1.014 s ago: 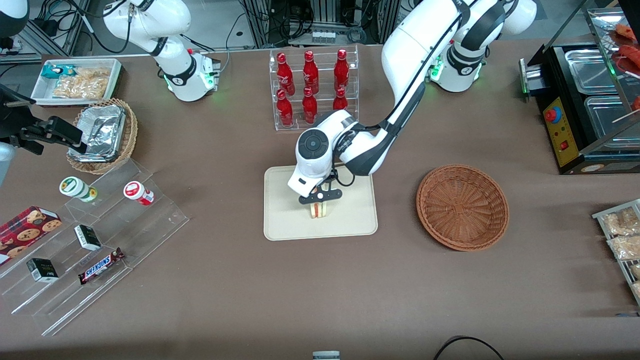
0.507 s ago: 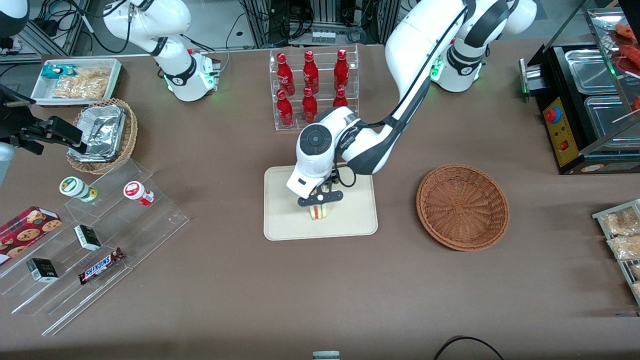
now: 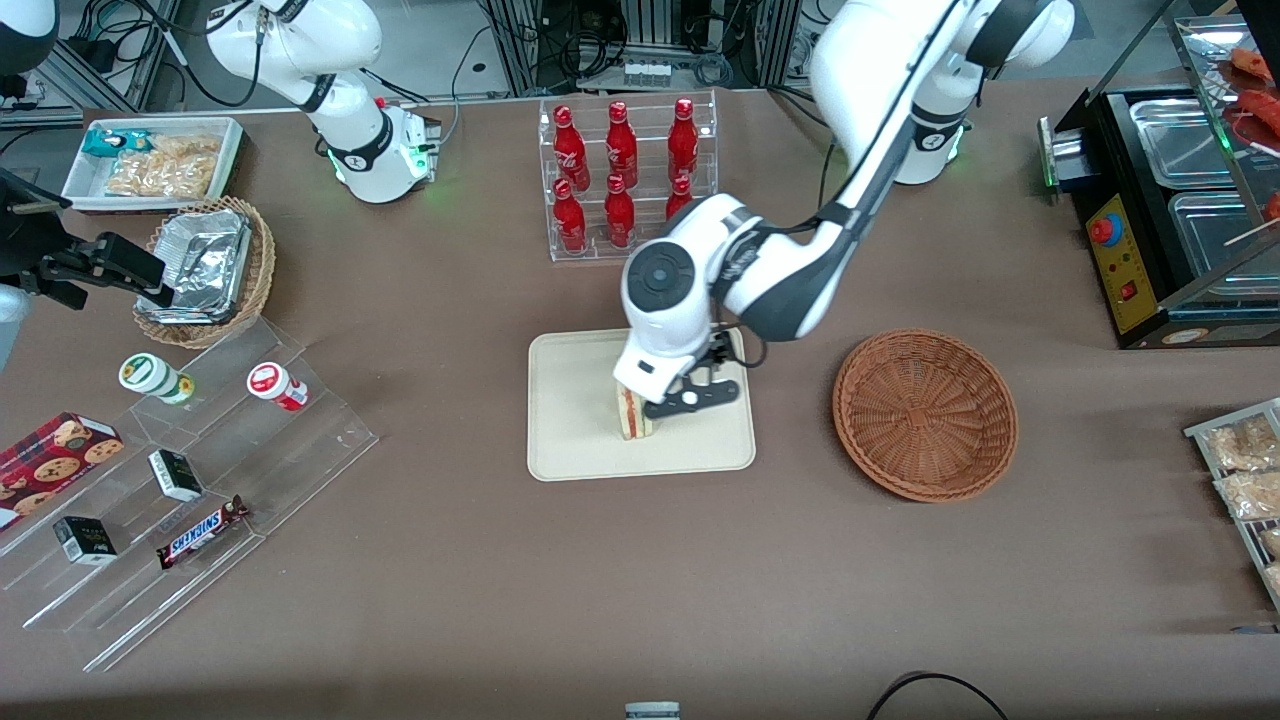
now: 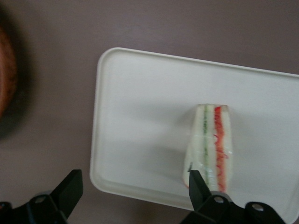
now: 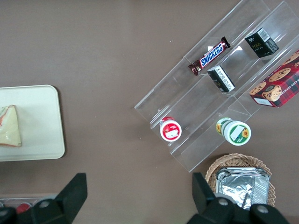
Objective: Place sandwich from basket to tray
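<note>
The sandwich (image 3: pixel 631 414) stands on its edge on the tray (image 3: pixel 570 400), well below the claw (image 3: pixel 692 398) and touching neither finger, so the claw is released with its fingers spread wide. In the left wrist view the sandwich (image 4: pixel 209 144) rests on the tray (image 4: pixel 140 121) with one dark fingertip (image 4: pixel 196 184) in front of its lower corner and the other finger (image 4: pixel 70 189) well apart, out past the tray's rim over the brown surface (image 4: pixel 51 70). Its cut face turns upward toward the claw, showing a green and a red-orange stripe that run along the wedge's long axis, which points across the tray's short side. The sandwich sits near the tray's middle, with bare tray open around it toward the parked arm's end. The basket (image 3: pixel 925 413) lies on the surface (image 3: pixel 640 580) toward the working arm's end, well apart from the claw and holding nothing. Farther from the front camera than the claw stands a clear rack of red bottles (image 3: pixel 622 175), with open brown surface between it and the tray.
</note>
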You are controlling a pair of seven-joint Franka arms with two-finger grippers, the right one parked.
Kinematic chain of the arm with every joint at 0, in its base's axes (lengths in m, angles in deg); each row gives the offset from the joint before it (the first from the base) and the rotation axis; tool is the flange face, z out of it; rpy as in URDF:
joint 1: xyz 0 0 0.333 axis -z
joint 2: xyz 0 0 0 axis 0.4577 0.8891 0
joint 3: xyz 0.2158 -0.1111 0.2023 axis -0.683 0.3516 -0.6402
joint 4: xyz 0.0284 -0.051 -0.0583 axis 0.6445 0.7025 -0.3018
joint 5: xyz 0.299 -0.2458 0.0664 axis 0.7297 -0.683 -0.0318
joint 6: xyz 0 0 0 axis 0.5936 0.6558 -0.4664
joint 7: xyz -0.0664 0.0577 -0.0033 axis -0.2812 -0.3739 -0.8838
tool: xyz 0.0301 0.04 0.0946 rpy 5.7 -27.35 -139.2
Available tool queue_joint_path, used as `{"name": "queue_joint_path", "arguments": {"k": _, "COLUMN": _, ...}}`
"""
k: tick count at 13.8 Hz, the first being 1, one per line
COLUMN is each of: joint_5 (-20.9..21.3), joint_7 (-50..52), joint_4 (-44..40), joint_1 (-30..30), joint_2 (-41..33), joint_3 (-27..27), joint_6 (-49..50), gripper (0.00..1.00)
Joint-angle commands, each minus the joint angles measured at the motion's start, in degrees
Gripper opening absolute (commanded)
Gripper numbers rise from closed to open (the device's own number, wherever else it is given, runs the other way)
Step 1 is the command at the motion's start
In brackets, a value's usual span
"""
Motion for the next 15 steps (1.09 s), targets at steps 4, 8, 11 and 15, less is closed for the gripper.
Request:
{"name": "queue_joint_path", "arguments": {"k": 4, "joint_5": -0.35, "joint_7": -5.09, "joint_4": 9.08, "joint_1": -5.77, "joint_2": -7.94, "joint_3": -0.32, "joint_6": 2.65, "gripper": 1.00}}
{"name": "queue_joint_path", "arguments": {"k": 8, "joint_5": -0.52, "joint_7": -12.65, "joint_4": 15.85, "joint_1": -11.74, "joint_2": -13.75, "joint_3": -0.32, "joint_6": 2.21, "gripper": 1.00}}
{"name": "queue_joint_path", "arguments": {"k": 11, "joint_5": -0.87, "joint_7": -19.41, "joint_4": 20.34, "joint_1": -16.40, "joint_2": -18.05, "joint_3": -0.32, "joint_6": 2.12, "gripper": 1.00}}
{"name": "queue_joint_path", "arguments": {"k": 15, "joint_5": -1.14, "joint_7": -29.09, "joint_4": 25.79, "joint_1": -21.85, "joint_2": -24.47, "joint_3": -0.23, "joint_6": 2.73, "gripper": 1.00}}
